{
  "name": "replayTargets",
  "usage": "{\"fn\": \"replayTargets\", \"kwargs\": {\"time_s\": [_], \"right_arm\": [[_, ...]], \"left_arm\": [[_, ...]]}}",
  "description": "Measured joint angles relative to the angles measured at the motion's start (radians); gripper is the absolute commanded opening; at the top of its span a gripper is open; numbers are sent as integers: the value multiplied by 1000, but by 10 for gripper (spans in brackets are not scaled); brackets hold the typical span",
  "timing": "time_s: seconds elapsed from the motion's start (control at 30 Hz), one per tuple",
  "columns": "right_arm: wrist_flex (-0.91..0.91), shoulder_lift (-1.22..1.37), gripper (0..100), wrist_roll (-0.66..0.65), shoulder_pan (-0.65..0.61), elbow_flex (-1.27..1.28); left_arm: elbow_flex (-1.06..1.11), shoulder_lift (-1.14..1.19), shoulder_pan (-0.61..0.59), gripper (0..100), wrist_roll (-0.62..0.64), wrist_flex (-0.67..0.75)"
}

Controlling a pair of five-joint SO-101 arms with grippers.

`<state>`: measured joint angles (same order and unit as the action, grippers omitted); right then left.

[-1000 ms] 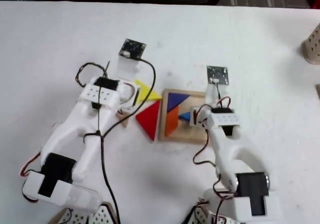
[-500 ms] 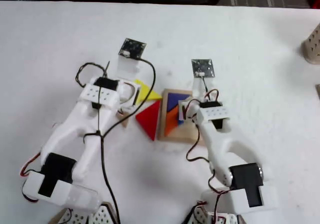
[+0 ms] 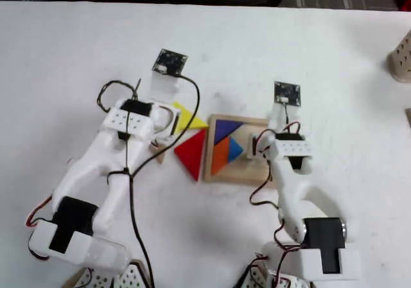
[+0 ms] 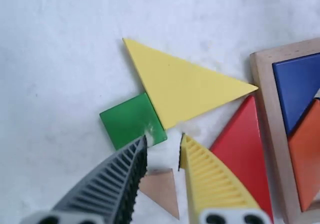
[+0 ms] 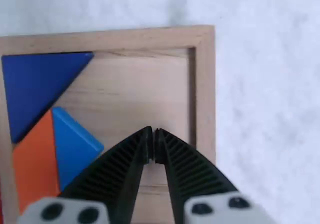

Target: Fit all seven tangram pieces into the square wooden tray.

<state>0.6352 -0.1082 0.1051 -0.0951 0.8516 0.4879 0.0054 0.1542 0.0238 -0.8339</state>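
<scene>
Left gripper [image 4: 162,144] jaws apart, empty; green square [image 4: 131,120] just ahead, touching yellow triangle [image 4: 182,86]; wooden tray [image 4: 261,79] farther, off its yellow-jaw side; right gripper [image 5: 154,134] closed, empty, over tray floor.

The high camera looked down over the desk [image 3: 334,56], each wrist camera closely downward; all three shared the tray [image 5: 205,84].

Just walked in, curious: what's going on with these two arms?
Two arms are fitting tangram pieces into a wooden tray. A dark blue triangle, an orange piece and a light blue triangle are in. The right tool hangs shut over the tray's bare floor. The left tool is open over the green square, near the yellow triangle, red triangle and tan triangle outside.
</scene>
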Motion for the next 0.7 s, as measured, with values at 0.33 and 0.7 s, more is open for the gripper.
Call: {"fn": "replayTargets", "kwargs": {"time_s": [0.33, 0.7], "right_arm": [[3, -12, 16, 2, -126, 8], [2, -14, 16, 2, -123, 8]], "left_arm": [[0, 0, 0, 143, 0, 0], [0, 0, 0, 143, 0, 0]]}}
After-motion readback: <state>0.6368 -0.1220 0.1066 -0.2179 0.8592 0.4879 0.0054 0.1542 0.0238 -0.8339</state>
